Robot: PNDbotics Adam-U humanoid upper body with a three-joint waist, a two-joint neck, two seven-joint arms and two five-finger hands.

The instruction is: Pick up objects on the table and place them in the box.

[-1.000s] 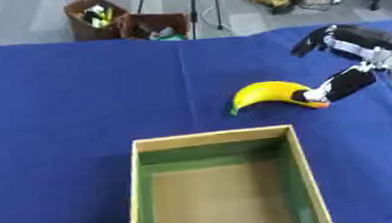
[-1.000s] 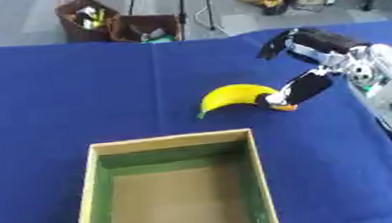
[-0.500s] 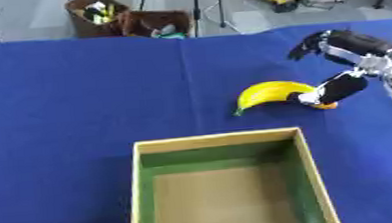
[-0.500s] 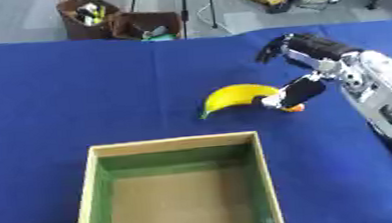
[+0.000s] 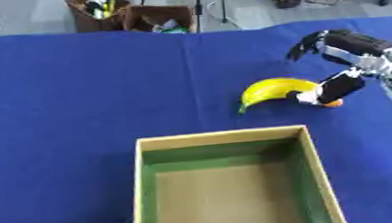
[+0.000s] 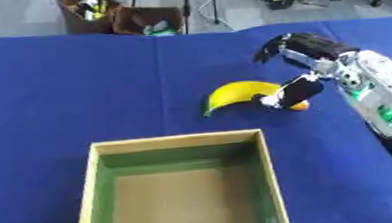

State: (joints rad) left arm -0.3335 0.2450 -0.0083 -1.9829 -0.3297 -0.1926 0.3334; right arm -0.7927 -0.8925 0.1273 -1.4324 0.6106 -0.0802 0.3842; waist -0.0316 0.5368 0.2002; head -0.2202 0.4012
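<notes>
Left eye view shows the right hand (image 5: 347,66) spread, fingers arched above and thumb low, touching the banana (image 5: 272,89) on the blue table (image 5: 76,103) just beyond the empty box (image 5: 228,137). It looks light, smooth and curved, so mid-body seems the best grasp. No writing is readable.

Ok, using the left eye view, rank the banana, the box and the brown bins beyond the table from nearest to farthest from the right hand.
1. Banana: touching the right hand, on its left.
2. Box: lower left, at the near edge.
3. Brown bins: on the floor past the table's far edge, upper left.
</notes>
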